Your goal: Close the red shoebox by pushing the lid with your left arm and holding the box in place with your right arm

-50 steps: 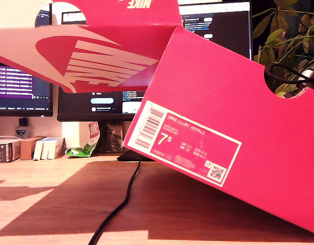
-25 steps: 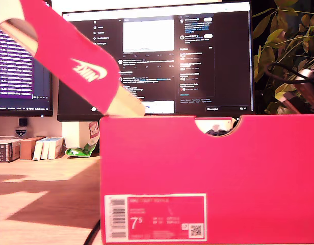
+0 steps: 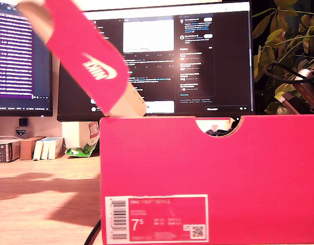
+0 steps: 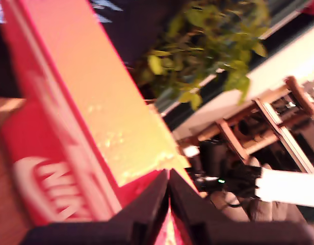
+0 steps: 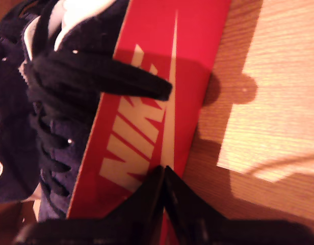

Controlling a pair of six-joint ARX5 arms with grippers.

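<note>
across the lower right of the exterior view stands the red shoebox (image 3: 208, 178), lid (image 3: 85, 61) tilted open at upper left. a dark laced shoe (image 5: 50, 102) lies inside. the end label (image 3: 156, 218) reads 7.5; nike marks lid and side. my first gripper (image 4: 168, 191) and second gripper (image 5: 163, 178) have jaws closed together, holding nothing visible.

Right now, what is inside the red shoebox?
The second wrist view shows a dark laced shoe inside the red shoebox. In the exterior view only a dark sliver shows through the box's notch; the front wall covers the rest. The lid is raised.
</note>
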